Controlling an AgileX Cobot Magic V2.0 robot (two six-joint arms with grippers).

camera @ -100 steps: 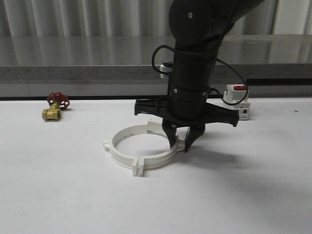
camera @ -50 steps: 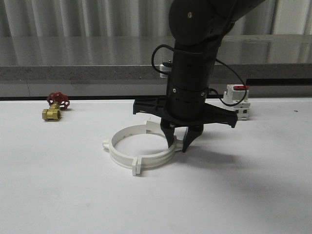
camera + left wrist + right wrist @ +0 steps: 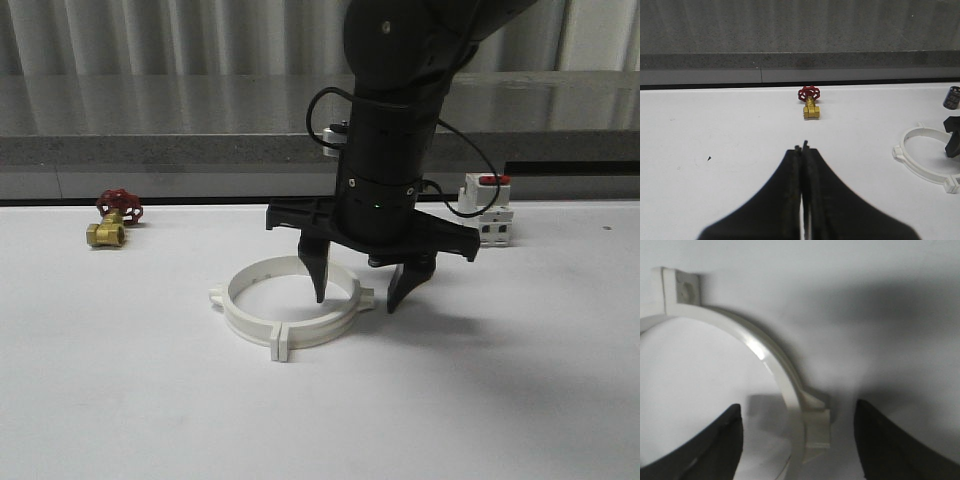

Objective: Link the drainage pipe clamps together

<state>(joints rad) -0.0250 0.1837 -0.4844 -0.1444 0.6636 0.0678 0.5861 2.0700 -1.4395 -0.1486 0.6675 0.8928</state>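
Observation:
The two white drainage pipe clamps (image 3: 300, 328) lie together as one flat ring on the white table, slightly left of centre. My right gripper (image 3: 356, 303) hangs open over the ring's right side, one finger inside the ring and one outside, straddling a small side tab (image 3: 816, 426). In the right wrist view the ring wall (image 3: 760, 346) curves between the spread fingers (image 3: 715, 445), and nothing is held. My left gripper (image 3: 803, 147) is shut and empty, high over bare table well to the left of the clamps (image 3: 920, 162).
A brass valve with a red handwheel (image 3: 115, 217) sits at the back left, also in the left wrist view (image 3: 810, 102). A white breaker with a red switch (image 3: 488, 210) stands at the back right. A grey ledge runs along the table's far edge.
My right gripper has opened: its fingers, close together on the ring's right wall before, now stand wide apart. The ring shifted slightly left.

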